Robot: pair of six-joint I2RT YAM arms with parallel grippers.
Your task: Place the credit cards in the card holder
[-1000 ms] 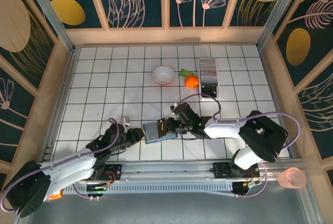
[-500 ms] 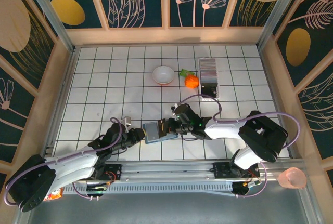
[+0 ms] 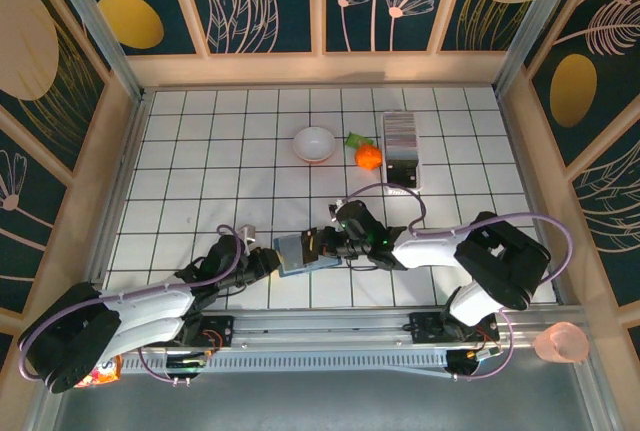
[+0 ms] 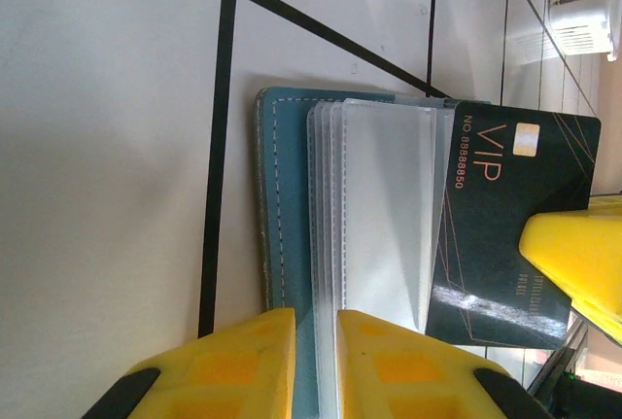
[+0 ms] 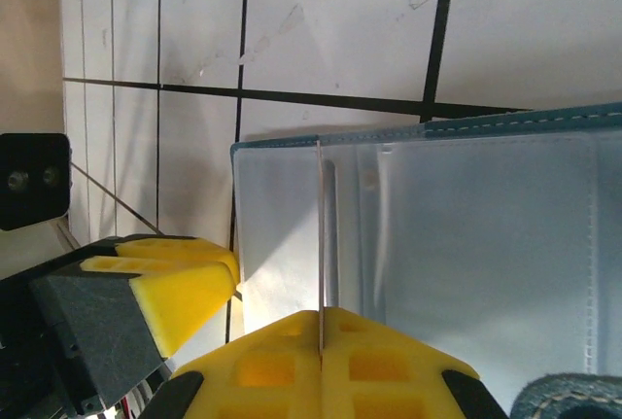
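Credit card in hand, dark and marked VIP, is clamped edge-on in the right end effector, whose fingers are pressed together on it. Its leading edge sits at the open side of the card holder, against the clear sleeves. Whether it has entered a pocket I cannot tell.

The left end effector has its fingers nearly together on the holder's opposite edge, over the teal cover and steadying it flat on the desk.

I judge the task barely begun — no card looks seated yet, and the sleeves appear empty. Well beyond the holder, on its far side, the other credit cards stand as a striped stack in what looks like a narrow rack — all yet to go in. A white bowl, also far beyond the holder, has nothing in it that I can see. An orange object lies out there too.
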